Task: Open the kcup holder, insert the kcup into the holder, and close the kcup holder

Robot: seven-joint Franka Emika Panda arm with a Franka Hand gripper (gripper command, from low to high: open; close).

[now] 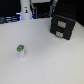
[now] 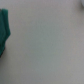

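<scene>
Nearest in the exterior view, the small pale cylindrical kcup with a bright green top [image 1: 20, 50] is standing upright on the white tabletop [image 1: 47, 62], its long axis vertical and its green top facing up, well apart from everything else. Farther back, toward the exterior view's right, the black boxy kcup holder with pale rectangular front panels [image 1: 62, 24] is sitting closed, its drawer fronts facing the camera and slightly toward the exterior view's left. At the far edge, my own white arm base [image 1: 25, 12] is standing. The gripper is showing itself only partly in either view: the wrist view is giving only a pale blur with a dark green patch [image 2: 4, 31] at one edge, so I cannot tell how its fingers are standing. Opening probably comes first; pulling a drawer front straight along its travel should be keeping the box from sliding.
</scene>
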